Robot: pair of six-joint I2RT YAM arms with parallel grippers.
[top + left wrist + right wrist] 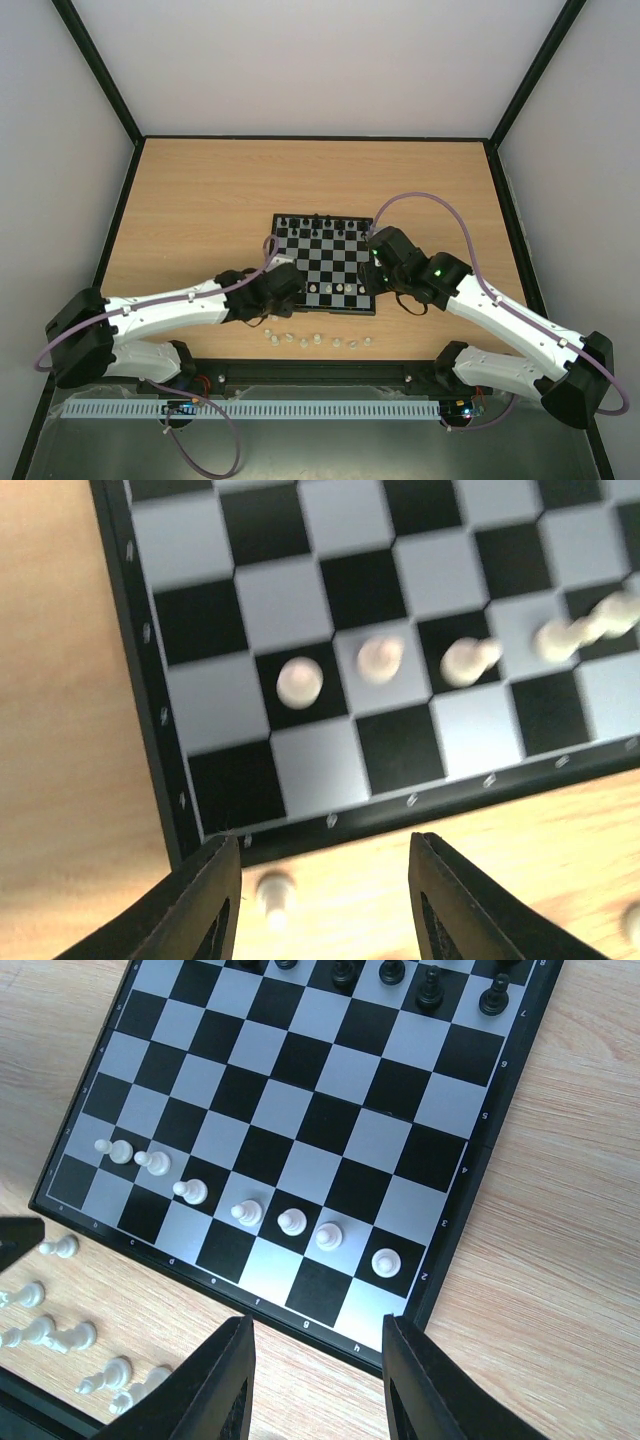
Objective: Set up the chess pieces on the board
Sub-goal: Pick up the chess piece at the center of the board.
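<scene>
Seen from above, the board [322, 255] lies in the middle of the wooden tabletop [200, 200]. A loose row of white chess pieces [318, 340] sits on the wood just in front of its near edge (from up there they are mere specks).

The right wrist view sorts them out. Seven white pawns [246, 1212] stand in a line on the second row of squares, and black pieces [430, 985] stand along the far row. More white ones lie on the wood off the near left corner. The right pincer [318, 1335] hangs released over the near right corner, with nothing between its fingers [225, 1380].

The left wrist view is blurred. It still shows the left pincer [322, 880] spread and empty above the wood just off the near left corner. One white piece [272, 895] lies on the wood within the gap, close to the left-hand finger.

Pale walls [320, 60] and black frame posts [100, 70] close the tabletop in on three sides.
</scene>
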